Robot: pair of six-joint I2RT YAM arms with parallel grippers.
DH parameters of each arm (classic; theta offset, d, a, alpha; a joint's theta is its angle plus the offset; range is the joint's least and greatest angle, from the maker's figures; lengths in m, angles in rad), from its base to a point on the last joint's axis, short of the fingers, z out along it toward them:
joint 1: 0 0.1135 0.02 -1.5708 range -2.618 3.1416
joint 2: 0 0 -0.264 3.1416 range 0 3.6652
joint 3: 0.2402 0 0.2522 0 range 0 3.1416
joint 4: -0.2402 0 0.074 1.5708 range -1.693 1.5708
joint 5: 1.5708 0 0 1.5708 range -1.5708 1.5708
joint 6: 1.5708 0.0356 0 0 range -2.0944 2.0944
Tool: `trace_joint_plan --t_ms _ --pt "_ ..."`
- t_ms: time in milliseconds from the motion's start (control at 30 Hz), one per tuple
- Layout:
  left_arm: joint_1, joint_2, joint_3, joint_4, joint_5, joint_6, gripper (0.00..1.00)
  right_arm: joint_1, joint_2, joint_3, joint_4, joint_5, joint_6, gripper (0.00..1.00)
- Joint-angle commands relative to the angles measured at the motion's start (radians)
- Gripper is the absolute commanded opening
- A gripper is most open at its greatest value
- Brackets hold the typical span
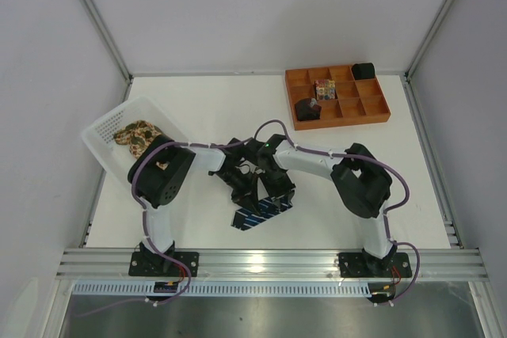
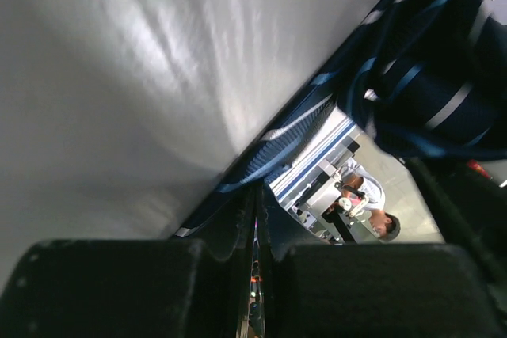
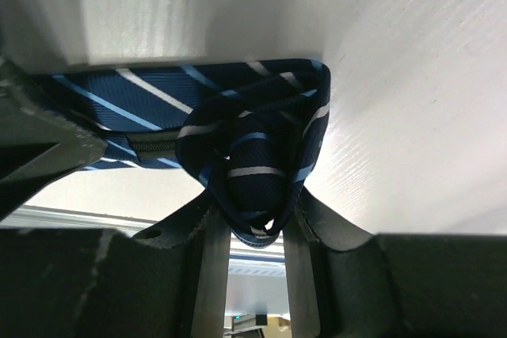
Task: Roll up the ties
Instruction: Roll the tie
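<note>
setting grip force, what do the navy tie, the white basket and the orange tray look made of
navy tie: woven fabric, slight silky sheen, folds softly; silk or polyester unclear.
white basket: likely plastic, perforated rigid walls.
orange tray: matte, probably wood or plastic, can't tell.

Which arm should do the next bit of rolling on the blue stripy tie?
Probably the right. The right hand already grips the rolled-up end of the navy tie, so it could turn the roll further. The left hand seems only to pinch the flat strip, which suits holding it taut.
</note>
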Motion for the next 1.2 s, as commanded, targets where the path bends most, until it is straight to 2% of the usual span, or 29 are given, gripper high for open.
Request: trace_joint_plan --t_ms 0,67,200,433,500,767,967,1167 --pt "-0.001 0.052 0.028 0.051 -0.145 0.024 0.09 0.037 0.036 0.052 -0.006 0.040 0.019 0.12" --pt "-0.001 0.057 0.039 0.046 -0.148 0.032 0.09 0.045 0.038 0.058 -0.005 0.037 0.018 0.20" --pt "-0.001 0.058 0.045 0.032 -0.162 0.047 0.09 0.045 0.007 0.047 0.015 0.027 0.021 0.24" --pt "0.000 0.060 0.033 0.019 -0.171 0.067 0.09 0.043 -0.022 0.032 0.014 0.050 0.001 0.49" --pt "0.000 0.061 0.036 0.014 -0.174 0.074 0.08 0.040 -0.031 0.033 0.006 0.063 -0.004 0.52" --pt "0.002 0.065 0.044 0.002 -0.180 0.086 0.09 0.035 -0.079 0.030 0.009 0.054 -0.034 0.56" --pt "0.002 0.063 0.048 -0.009 -0.182 0.100 0.09 0.031 -0.123 0.015 0.026 0.021 -0.068 0.63" --pt "0.002 0.060 0.054 -0.017 -0.191 0.106 0.09 -0.017 -0.197 -0.025 0.093 -0.129 -0.094 0.68"
